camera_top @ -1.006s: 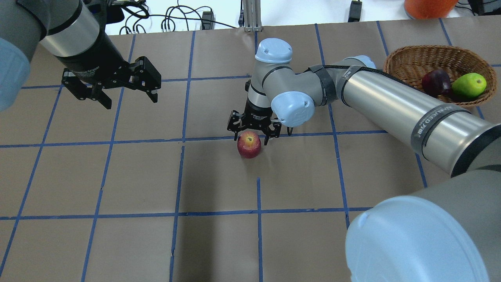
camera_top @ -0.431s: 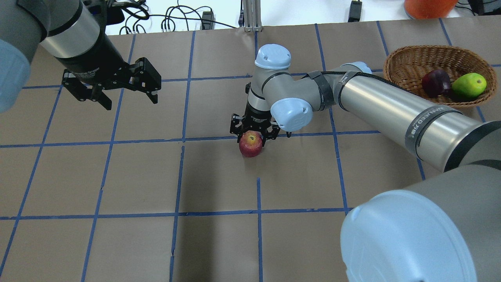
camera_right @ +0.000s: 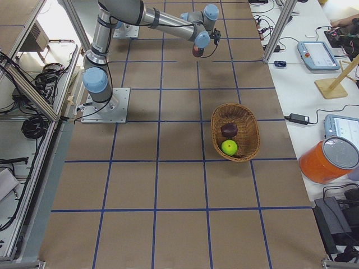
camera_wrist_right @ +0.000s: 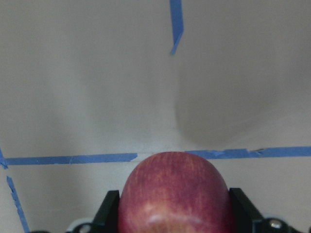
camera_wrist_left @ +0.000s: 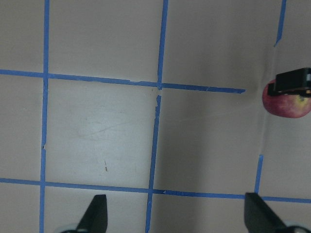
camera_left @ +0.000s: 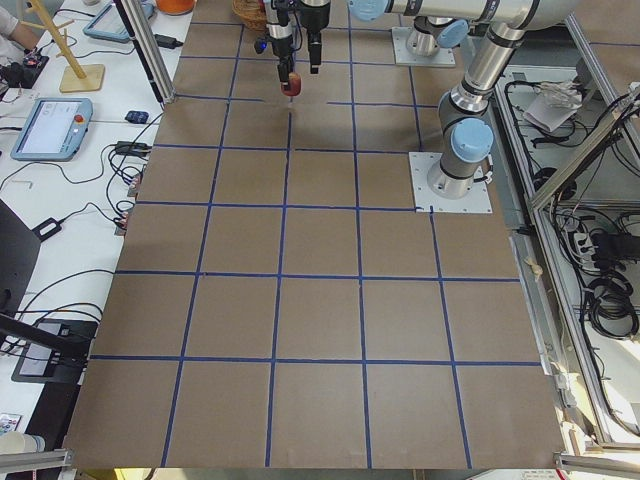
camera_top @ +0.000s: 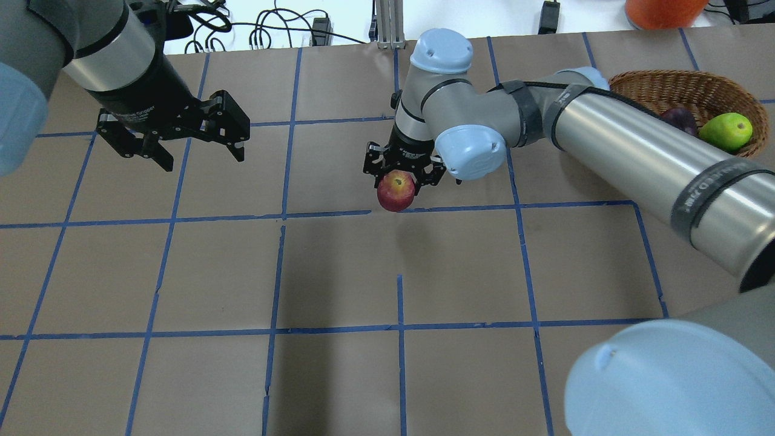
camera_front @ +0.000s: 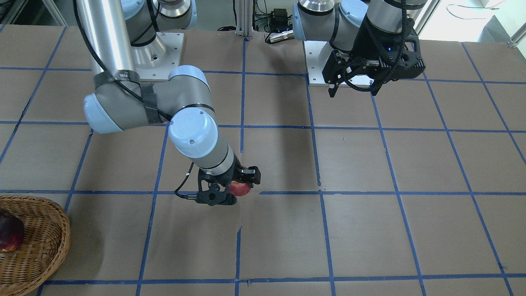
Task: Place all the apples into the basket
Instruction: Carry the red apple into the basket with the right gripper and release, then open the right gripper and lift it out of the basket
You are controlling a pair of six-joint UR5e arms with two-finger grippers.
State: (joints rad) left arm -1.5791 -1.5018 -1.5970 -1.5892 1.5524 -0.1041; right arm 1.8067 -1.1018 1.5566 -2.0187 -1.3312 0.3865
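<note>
My right gripper [camera_top: 402, 175] is shut on the red apple [camera_top: 396, 189] and holds it above the table's middle. The apple also shows in the front view [camera_front: 241, 189] and fills the bottom of the right wrist view [camera_wrist_right: 175, 194] between the fingers [camera_wrist_right: 111, 209]. The wicker basket [camera_top: 642, 91] stands at the far right and holds the maroon apple [camera_top: 681, 118] and the green apple [camera_top: 725, 131]. My arm covers part of the basket. My left gripper [camera_top: 197, 151] is open and empty, raised over the left of the table.
An orange container [camera_top: 663, 12] stands beyond the basket, off the table's far edge. Cables [camera_top: 266, 30] lie along the back edge. The brown table [camera_top: 339, 272] is marked with a blue tape grid. The two arm bases [camera_front: 328, 61] sit at the robot's side.
My right gripper closed on the red apple, lifted it off the table and moved it a little farther away and to the right. The left arm has not moved.
</note>
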